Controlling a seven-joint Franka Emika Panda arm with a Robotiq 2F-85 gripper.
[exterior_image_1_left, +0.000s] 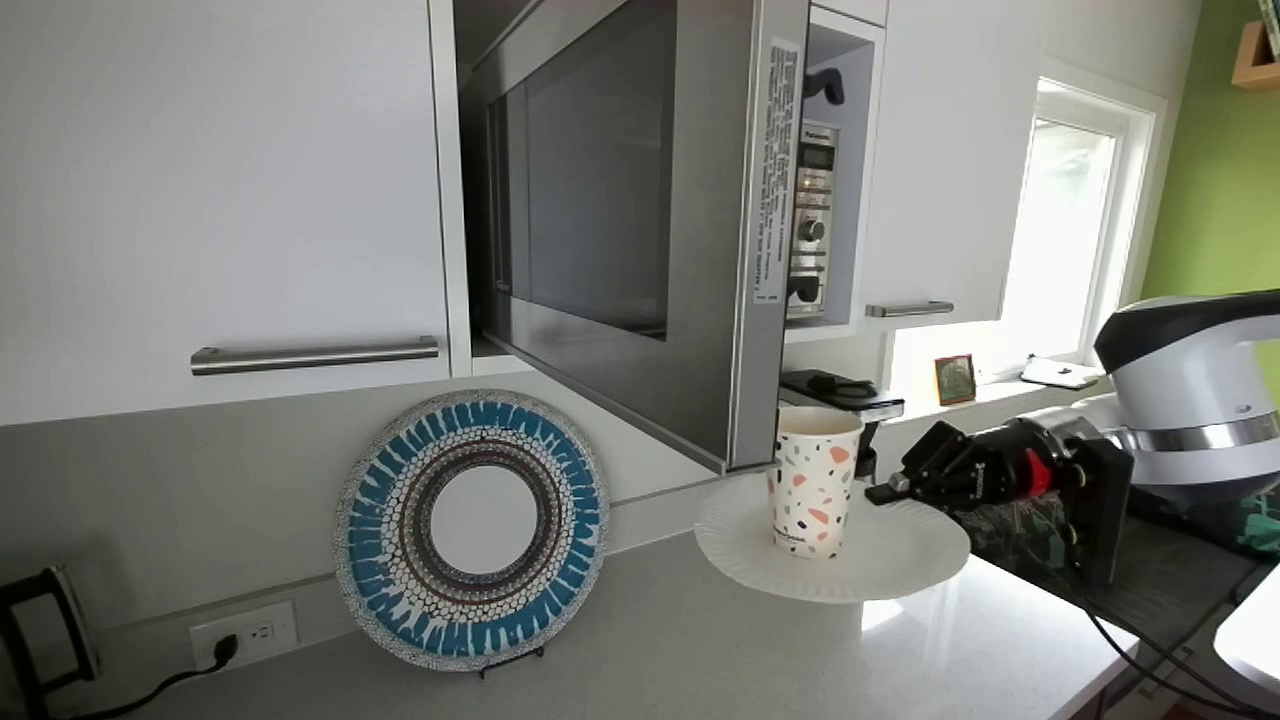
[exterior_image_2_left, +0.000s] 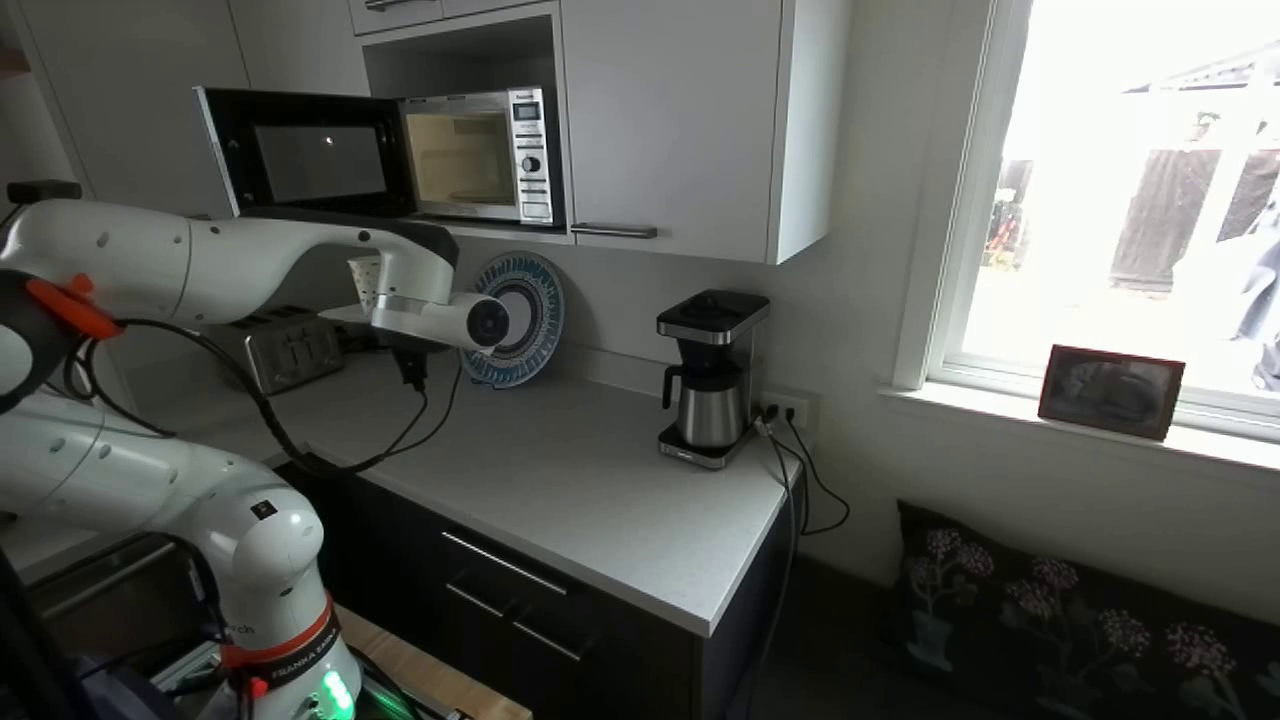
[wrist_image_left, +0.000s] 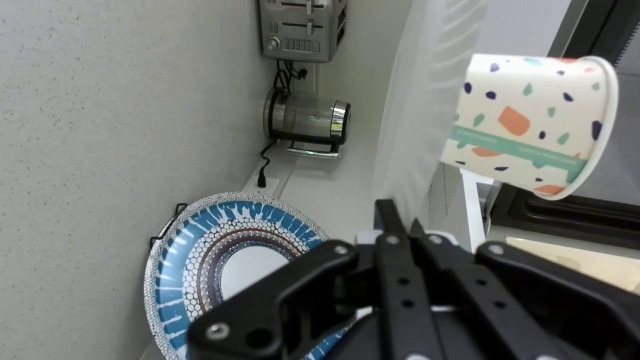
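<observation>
Gripper (wrist_image_left: 402, 220) pinched on the edge of a paper plate (exterior_image_1_left: 890, 550), a patterned cup (exterior_image_1_left: 815, 485) standing on it above the bench (exterior_image_1_left: 720, 660).
Carrying looks to be the step in hand; the next move likely calls for a slow, level path, as nothing visible steadies the cup. An open microwave door (exterior_image_1_left: 705, 250) near it could obstruct; beyond stand a blue-banded disc (wrist_image_left: 255, 275), kettle (wrist_image_left: 307, 117) and toaster (wrist_image_left: 300, 32).
</observation>
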